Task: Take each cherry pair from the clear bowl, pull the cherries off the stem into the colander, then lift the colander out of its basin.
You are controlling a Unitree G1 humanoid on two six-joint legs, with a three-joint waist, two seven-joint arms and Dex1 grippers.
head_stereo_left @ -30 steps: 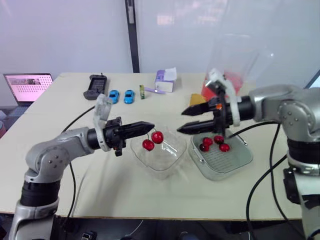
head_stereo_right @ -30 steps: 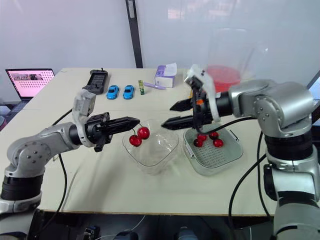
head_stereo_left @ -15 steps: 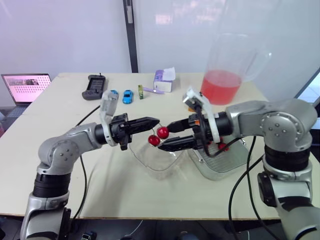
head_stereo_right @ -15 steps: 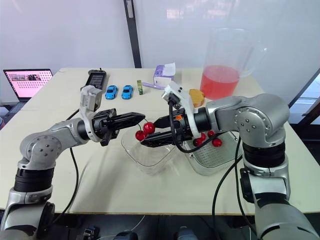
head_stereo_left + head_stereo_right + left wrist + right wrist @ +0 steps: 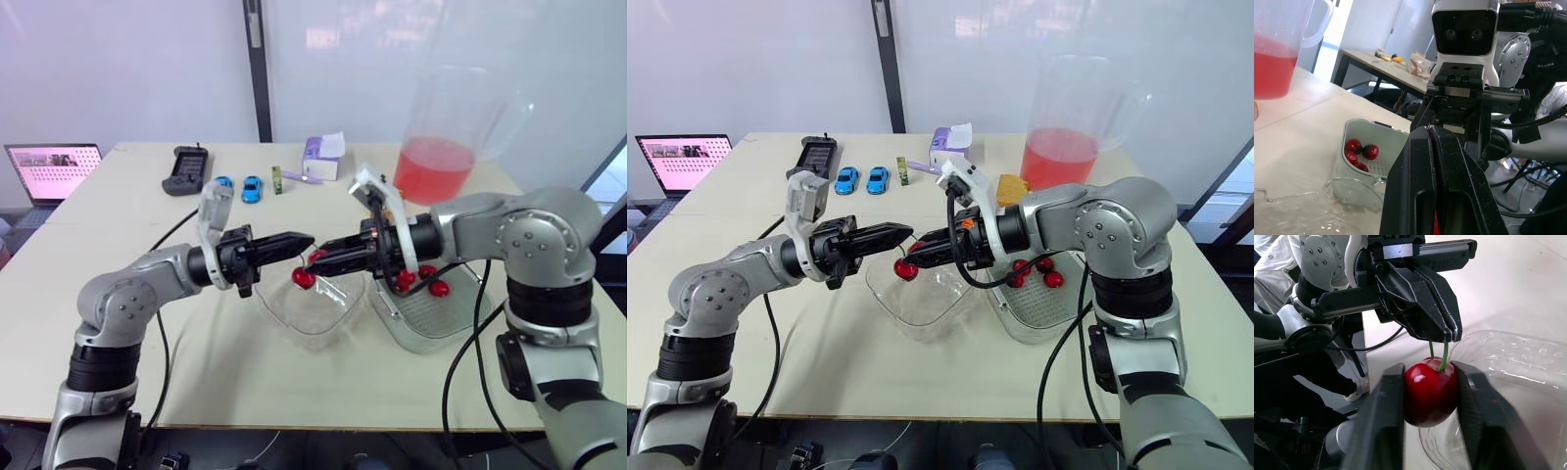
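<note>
Beige bench (image 5: 196,372) in the middle, matte top, evenly lit. Pale wall panels (image 5: 127,69) behind, split at 12 o'clock by a dark vertical post (image 5: 257,69). Soft glare patch (image 5: 323,37) on the panel at 1 o'clock. Open laptop (image 5: 51,168), pink screen, just off the bench edge at 10 o'clock. Dark slanted frame (image 5: 1220,162) at 3 o'clock. Dark floor (image 5: 921,452) below the near edge at 6 o'clock. Left wrist view: second table (image 5: 1376,58) with small clutter, white wall (image 5: 1376,19), bright opening (image 5: 1334,29) beside it.
</note>
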